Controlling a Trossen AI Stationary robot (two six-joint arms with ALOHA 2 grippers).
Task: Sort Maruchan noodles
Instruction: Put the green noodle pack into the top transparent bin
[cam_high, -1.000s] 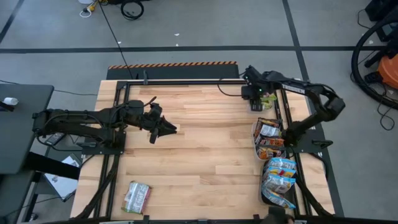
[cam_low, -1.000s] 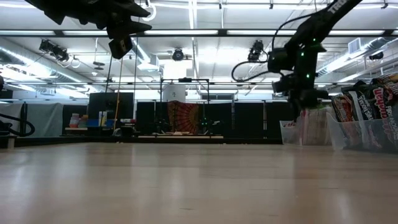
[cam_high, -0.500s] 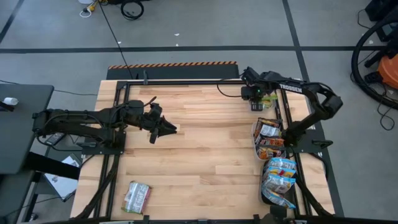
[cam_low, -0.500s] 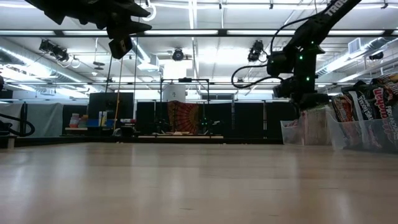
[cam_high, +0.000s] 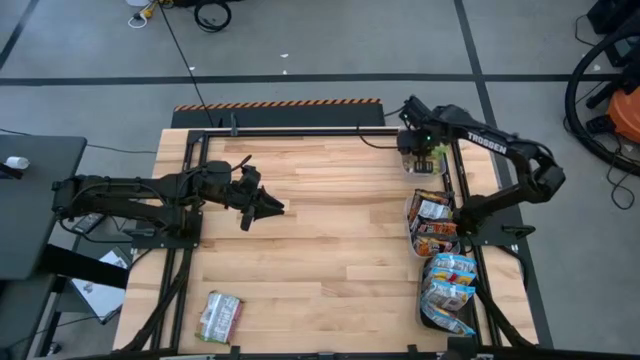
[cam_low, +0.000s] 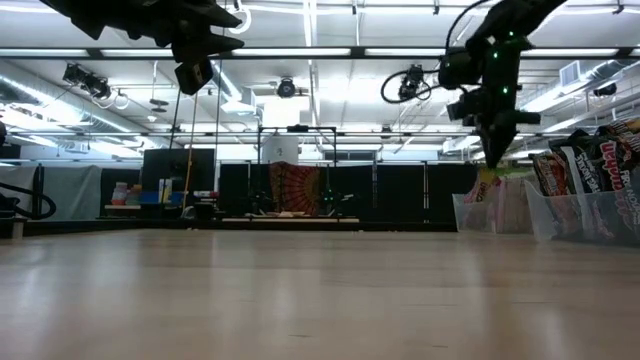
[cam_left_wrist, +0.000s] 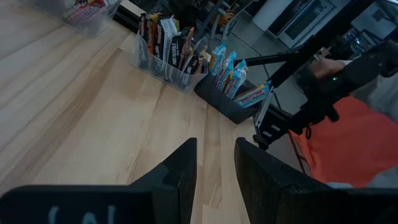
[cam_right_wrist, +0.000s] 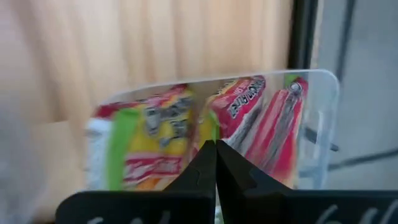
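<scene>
My right gripper (cam_high: 420, 152) hangs shut, pointing down, over the clear far-right tray (cam_right_wrist: 311, 81), which holds green-yellow and pink Maruchan noodles (cam_right_wrist: 155, 137). Nothing is between its fingers (cam_right_wrist: 216, 149). In the low view it stands clear above that tray (cam_low: 490, 205). My left gripper (cam_high: 278, 208) waits above the table's left middle, its fingers slightly apart and holding nothing (cam_left_wrist: 214, 149). One silver-green packet (cam_high: 219, 316) lies flat near the table's front left corner.
Along the right edge stand two more containers. A clear tray (cam_high: 432, 225) holds upright brown-red packets, and a dark tray (cam_high: 448, 292) holds pale blue ones. The wooden tabletop (cam_high: 330, 230) between the arms is bare. Black frame rails run along the table's edges.
My right gripper has shut and risen straight out of the far-right tray, shifting slightly toward the table's far right corner. It carries nothing. The packets stay in the tray.
</scene>
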